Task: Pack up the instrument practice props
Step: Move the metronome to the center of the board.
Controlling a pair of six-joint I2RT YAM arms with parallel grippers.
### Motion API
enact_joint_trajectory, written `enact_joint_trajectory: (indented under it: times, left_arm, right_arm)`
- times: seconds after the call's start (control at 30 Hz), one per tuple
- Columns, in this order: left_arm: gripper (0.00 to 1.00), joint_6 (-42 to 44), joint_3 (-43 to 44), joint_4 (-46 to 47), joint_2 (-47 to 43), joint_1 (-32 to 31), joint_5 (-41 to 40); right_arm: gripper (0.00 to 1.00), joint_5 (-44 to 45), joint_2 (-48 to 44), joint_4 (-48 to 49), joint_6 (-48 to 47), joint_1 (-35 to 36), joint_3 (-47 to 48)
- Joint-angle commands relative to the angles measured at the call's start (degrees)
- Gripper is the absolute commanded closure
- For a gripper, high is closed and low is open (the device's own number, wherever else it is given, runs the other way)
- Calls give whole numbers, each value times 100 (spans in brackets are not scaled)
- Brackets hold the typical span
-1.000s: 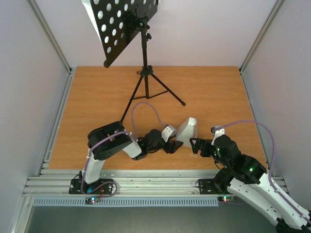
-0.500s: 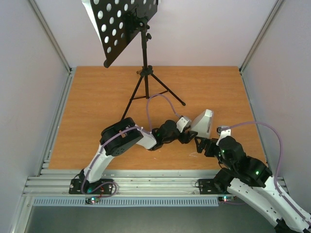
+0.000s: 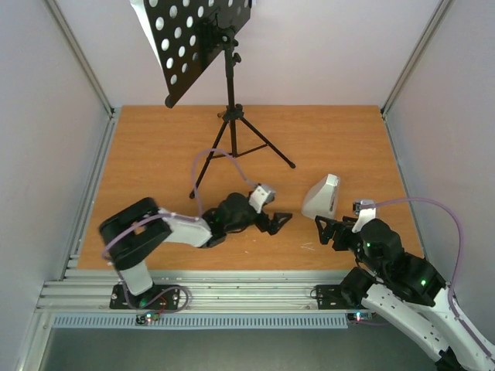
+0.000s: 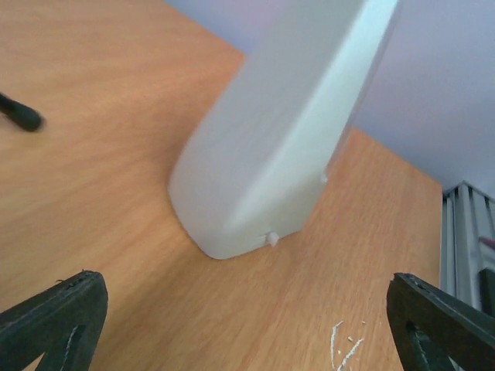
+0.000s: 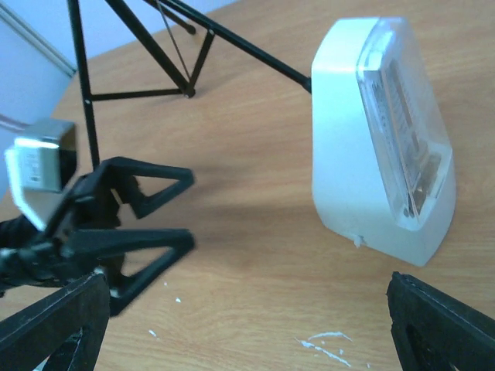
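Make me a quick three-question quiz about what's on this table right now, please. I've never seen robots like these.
1. True or false: the metronome stands on the table between the left tool and the right tool, touched by neither.
2. The music stand is: A) upright toward the table's far side; B) folded flat; C) held by the left tool.
3. Fill in: both tools' jaws are ____.
Key: 1 true; 2 A; 3 open.
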Motion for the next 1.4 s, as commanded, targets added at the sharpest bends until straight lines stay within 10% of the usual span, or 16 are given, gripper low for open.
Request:
enact_joint_trajectory:
  times: [0.0,0.33,0.87,1.37]
  left_arm:
    - [1,-352,-644,-687,-1202,495,-143]
    - [1,-656,-244,-3429,-3057,2626,423]
    - [1,582,2024,-4788,-1672,3763,1124]
    - [54,1455,2948,-4911,-615,3782,1101]
  right_arm:
    - [1,-85,-35,92,-299,34,265]
    - [2,-181,192,114,-512,36,455]
    - [2,-396,491,336,-493,27,455]
    - [2,-344,444,173,-465,32,409]
